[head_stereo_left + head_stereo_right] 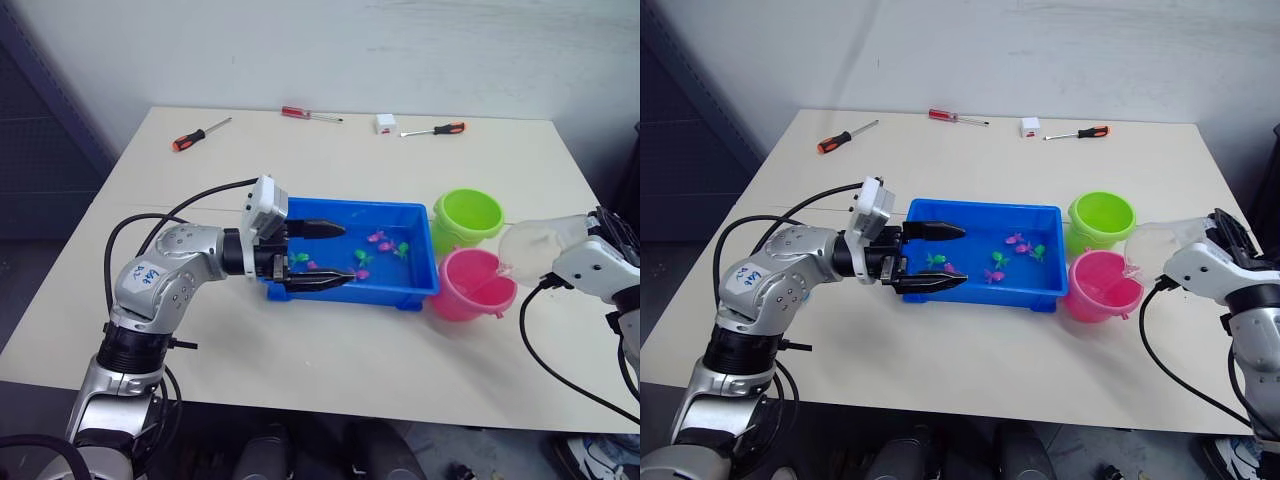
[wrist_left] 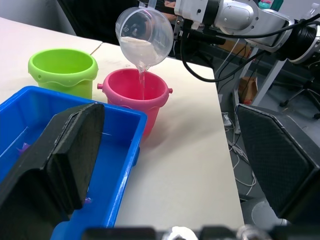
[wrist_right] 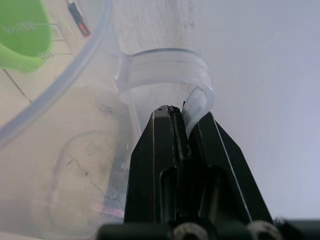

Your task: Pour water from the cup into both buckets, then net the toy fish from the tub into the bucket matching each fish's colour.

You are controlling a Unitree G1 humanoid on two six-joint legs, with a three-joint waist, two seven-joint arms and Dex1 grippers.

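Cup: the clear cup [image 2: 145, 35] is tipped over the pink bucket [image 2: 134, 90], and water runs down into it.
Green bucket: the green bucket [image 1: 467, 218] stands just beside the pink one.
Tub: the blue tub [image 1: 420, 262] on the desk [image 1: 330, 350] holds little pink and green toy fish [image 1: 381, 244].
Right gripper: the right gripper [image 3: 186, 116] pinches the cup's handle tight.
Left gripper: the left gripper [image 1: 345, 254] is wide open over the tub, holding nothing.

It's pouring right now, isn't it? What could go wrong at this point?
Yes, the right gripper tilts the cup and a thin stream falls into the pink bucket. The stream lands near the rim, so a small wobble might spill water onto the table. The gripper pinches only the cup's thin handle, which might slip. Emptying the cup here would leave nothing for the green bucket.
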